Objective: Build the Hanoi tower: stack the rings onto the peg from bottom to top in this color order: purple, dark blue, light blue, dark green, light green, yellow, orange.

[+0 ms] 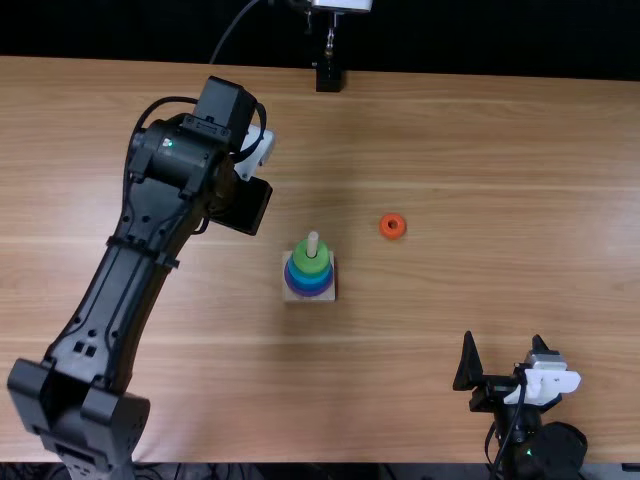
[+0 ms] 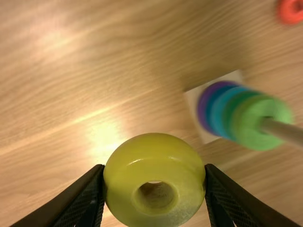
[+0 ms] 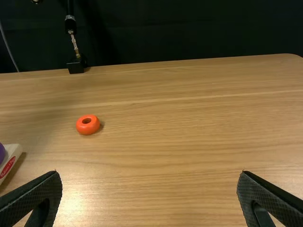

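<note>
Left of the peg, my left gripper (image 1: 245,207) hangs over the table. In the left wrist view the left gripper (image 2: 154,176) is shut on the yellow ring (image 2: 154,208), its hole facing the camera. The square base (image 1: 312,297) carries a peg (image 1: 312,243) with the purple ring (image 1: 310,292) lowest, blue rings (image 1: 309,280) above it, then green, with the light green ring (image 1: 311,258) on top. To the right lies the orange ring (image 1: 392,226), flat on the wood. At lower right my right gripper (image 1: 503,347) stands open; in its wrist view the right gripper (image 3: 150,176) holds nothing.
A black stand (image 1: 329,76) with a cable sits at the table's far edge, behind the peg base. Bare wood (image 1: 480,180) lies to the right of the orange ring. The left arm (image 1: 110,300) stretches over the table's left side.
</note>
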### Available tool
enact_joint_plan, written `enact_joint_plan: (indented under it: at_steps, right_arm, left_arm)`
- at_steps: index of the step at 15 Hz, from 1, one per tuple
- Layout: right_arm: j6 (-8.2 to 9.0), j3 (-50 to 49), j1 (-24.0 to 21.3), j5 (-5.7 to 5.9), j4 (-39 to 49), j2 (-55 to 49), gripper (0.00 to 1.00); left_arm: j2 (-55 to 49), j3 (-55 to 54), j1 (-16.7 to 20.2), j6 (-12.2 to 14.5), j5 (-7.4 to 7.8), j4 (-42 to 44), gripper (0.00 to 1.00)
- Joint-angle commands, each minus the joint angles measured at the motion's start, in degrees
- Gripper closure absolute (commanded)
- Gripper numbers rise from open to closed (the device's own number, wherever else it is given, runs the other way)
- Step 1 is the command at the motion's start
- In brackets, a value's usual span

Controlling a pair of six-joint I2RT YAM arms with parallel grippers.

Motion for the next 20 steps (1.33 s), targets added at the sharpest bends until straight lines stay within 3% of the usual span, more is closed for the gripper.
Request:
enact_joint_plan:
  at_steps: [1, 3, 8, 11, 20]
  right_arm:
    - [-0.22, -3.5, -0.5, -0.29, -4.2, -0.7, 0.0]
    - [-0.22, -3.5, -0.5, -0.29, -4.2, -0.7, 0.0]
    - [-0.11, -3.5, -0.5, -0.29, -4.2, -0.7, 0.0]
    - [-0.22, -3.5, -0.5, -0.29, -4.2, -0.7, 0.0]
    - [-0.22, -3.5, -0.5, -0.29, -4.2, -0.7, 0.0]
  left_arm:
    - [-3.9, -0.7, -0.7, -4.2, 2.39, 1.4, 1.0]
    - [-6.1, -3.9, -2.4, -8.3, 2.39, 5.9, 1.0]
    - [-6.2, -4.2, -8.0, -9.0, 2.07, 7.1, 1.0]
    - [-5.8, -4.2, -9.7, -11.5, 1.97, 6.7, 1.0]
    - [-2.2, -4.5, -11.8, -11.6, 2.39, 6.9, 1.0]
